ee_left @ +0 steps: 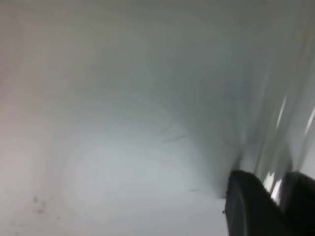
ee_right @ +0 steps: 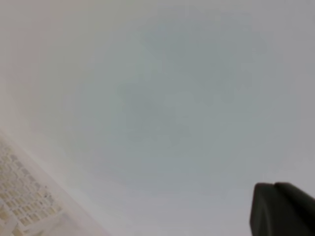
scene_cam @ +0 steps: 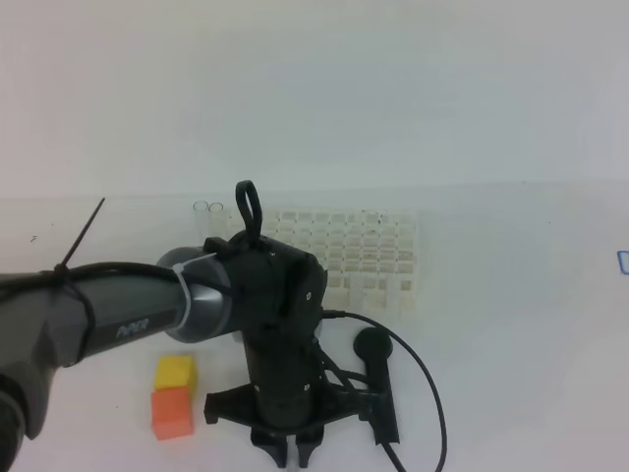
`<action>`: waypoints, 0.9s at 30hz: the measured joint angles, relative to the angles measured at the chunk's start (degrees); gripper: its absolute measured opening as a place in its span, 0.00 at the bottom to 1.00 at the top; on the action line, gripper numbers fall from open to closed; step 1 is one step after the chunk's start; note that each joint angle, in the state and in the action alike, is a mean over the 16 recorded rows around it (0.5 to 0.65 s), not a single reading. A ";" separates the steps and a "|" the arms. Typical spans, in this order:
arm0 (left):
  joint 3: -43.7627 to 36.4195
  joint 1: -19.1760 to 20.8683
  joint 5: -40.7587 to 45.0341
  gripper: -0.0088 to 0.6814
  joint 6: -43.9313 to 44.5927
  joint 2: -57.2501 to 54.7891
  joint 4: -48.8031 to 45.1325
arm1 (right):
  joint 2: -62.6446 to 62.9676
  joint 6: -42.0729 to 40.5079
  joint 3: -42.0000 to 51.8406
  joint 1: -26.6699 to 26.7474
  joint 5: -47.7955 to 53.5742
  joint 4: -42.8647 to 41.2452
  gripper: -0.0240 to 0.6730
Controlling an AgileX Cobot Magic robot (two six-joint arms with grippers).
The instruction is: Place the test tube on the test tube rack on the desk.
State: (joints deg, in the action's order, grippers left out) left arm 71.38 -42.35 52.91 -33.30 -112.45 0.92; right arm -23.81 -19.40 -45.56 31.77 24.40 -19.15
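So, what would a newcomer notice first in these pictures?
First the big black left arm reaching across the middle of the high view, its gripper at the bottom edge. Behind it the white test tube rack stands on the desk. A yellow block and an orange block lie at lower left.

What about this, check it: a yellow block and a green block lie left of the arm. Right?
Wrong colour: the exterior high view shows a yellow block and an orange block left of the arm.
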 joint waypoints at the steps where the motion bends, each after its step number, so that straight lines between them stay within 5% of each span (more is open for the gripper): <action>1: 0.00 0.00 -0.09 0.22 0.47 0.09 -0.43 | 0.12 0.12 0.00 0.00 0.25 -0.01 0.03; 15: -0.10 0.04 -10.97 0.17 7.90 12.29 -15.60 | 0.51 2.49 0.59 0.00 10.71 5.17 0.03; 27: -12.39 0.10 -43.11 0.17 16.56 31.13 -19.14 | 0.47 4.20 12.12 0.00 7.45 17.52 0.03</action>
State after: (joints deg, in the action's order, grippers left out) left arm 59.00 -42.25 9.80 -16.75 -81.32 -18.22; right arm -23.34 -15.20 -33.44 31.77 31.85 -1.63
